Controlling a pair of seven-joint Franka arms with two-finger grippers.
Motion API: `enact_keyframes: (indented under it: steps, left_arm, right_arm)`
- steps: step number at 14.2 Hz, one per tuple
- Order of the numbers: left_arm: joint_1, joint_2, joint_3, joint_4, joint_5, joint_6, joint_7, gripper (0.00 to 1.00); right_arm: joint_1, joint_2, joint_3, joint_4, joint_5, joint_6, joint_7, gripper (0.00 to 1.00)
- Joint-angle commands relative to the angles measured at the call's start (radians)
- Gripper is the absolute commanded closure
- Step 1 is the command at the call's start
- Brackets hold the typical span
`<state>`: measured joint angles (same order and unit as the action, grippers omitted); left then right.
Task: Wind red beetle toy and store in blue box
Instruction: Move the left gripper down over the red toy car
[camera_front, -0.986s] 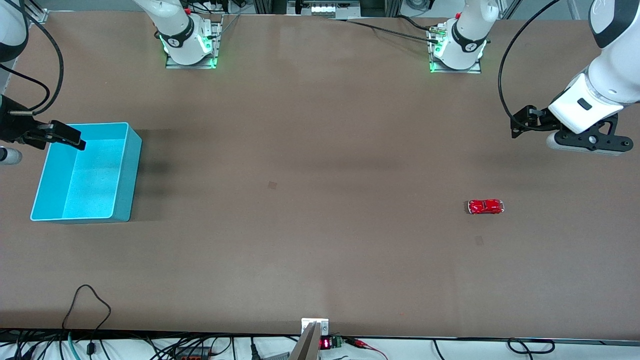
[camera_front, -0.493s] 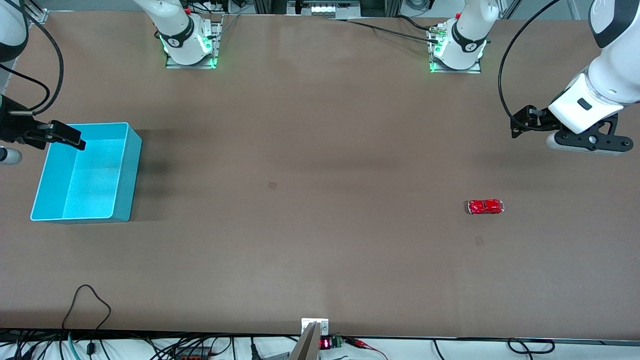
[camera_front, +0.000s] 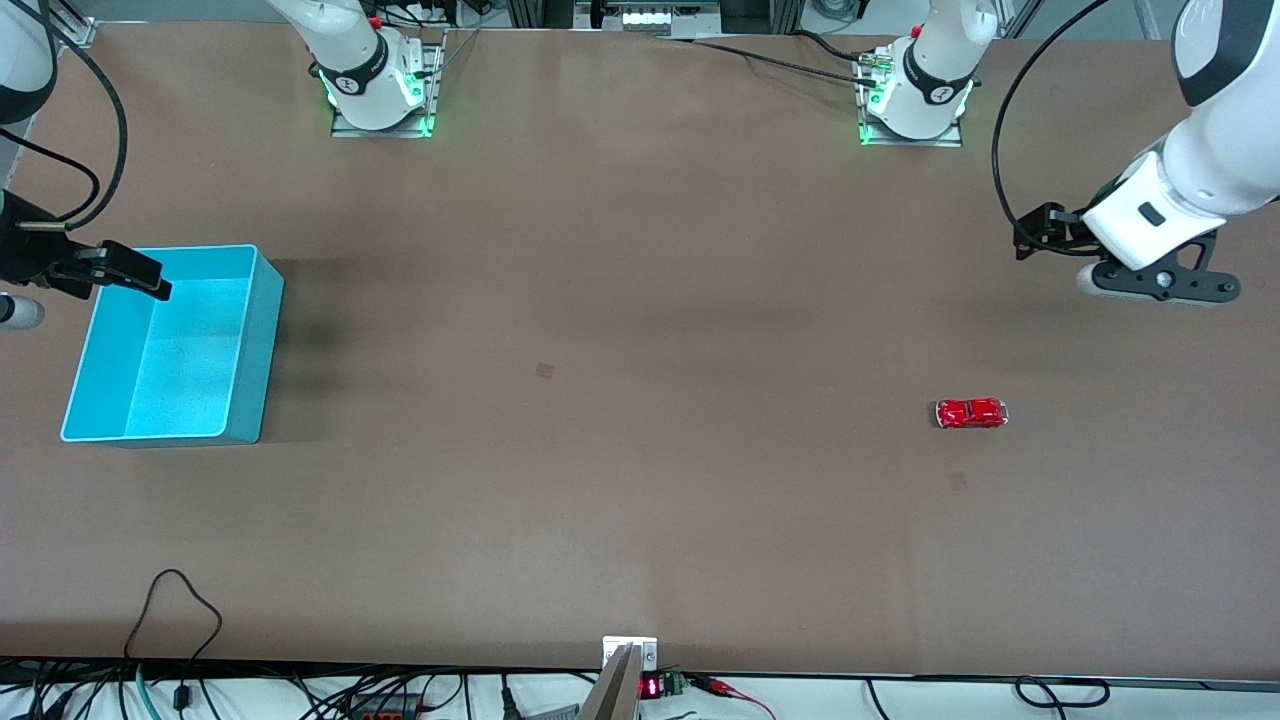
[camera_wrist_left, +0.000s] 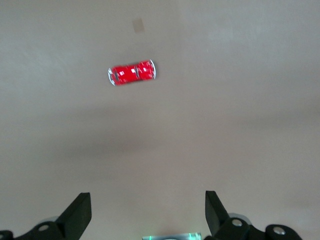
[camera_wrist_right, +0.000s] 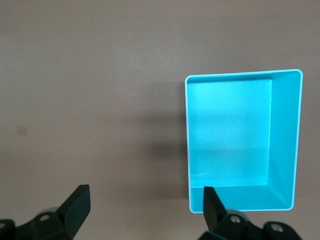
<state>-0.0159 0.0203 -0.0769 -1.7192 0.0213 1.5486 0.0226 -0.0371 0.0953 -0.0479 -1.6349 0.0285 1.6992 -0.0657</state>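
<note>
The red beetle toy (camera_front: 971, 413) (camera_wrist_left: 132, 73) lies flat on the brown table toward the left arm's end. My left gripper (camera_front: 1150, 283) (camera_wrist_left: 146, 202) hangs open over bare table, well apart from the toy, with nothing between its fingers. The blue box (camera_front: 262, 350) (camera_wrist_right: 285, 145) stands upright and empty at the right arm's end of the table. My right gripper (camera_front: 100, 272) (camera_wrist_right: 146, 195) hovers open and empty over one corner of the box, with one finger (camera_wrist_right: 212, 202) above the box's rim.
The two arm bases (camera_front: 380, 90) (camera_front: 915, 100) stand along the table's edge farthest from the front camera. A metal bracket (camera_front: 630, 652) and loose cables (camera_front: 175, 600) sit at the nearest edge. A small dark mark (camera_front: 545, 370) shows mid-table.
The left arm has drifted slightly toward its base end, away from the toy. The right arm, the box and the toy have not moved.
</note>
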Motion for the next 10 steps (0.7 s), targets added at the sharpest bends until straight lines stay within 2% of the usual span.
enact_keyframes:
  steps: [1, 4, 10]
  left_arm:
    - [-0.010, 0.017, 0.002, 0.012, -0.029, -0.079, 0.019, 0.00]
    - [-0.015, 0.018, 0.000, 0.012, -0.026, -0.117, 0.125, 0.00]
    - [0.005, 0.070, 0.009, 0.020, 0.003, -0.067, 0.671, 0.00]
  right_arm:
    - [-0.006, -0.011, 0.007, -0.013, 0.010, 0.008, 0.009, 0.00]
    - [-0.006, -0.011, 0.007, -0.013, 0.010, 0.008, 0.009, 0.00]
    - [-0.006, -0.011, 0.007, -0.013, 0.010, 0.008, 0.009, 0.00]
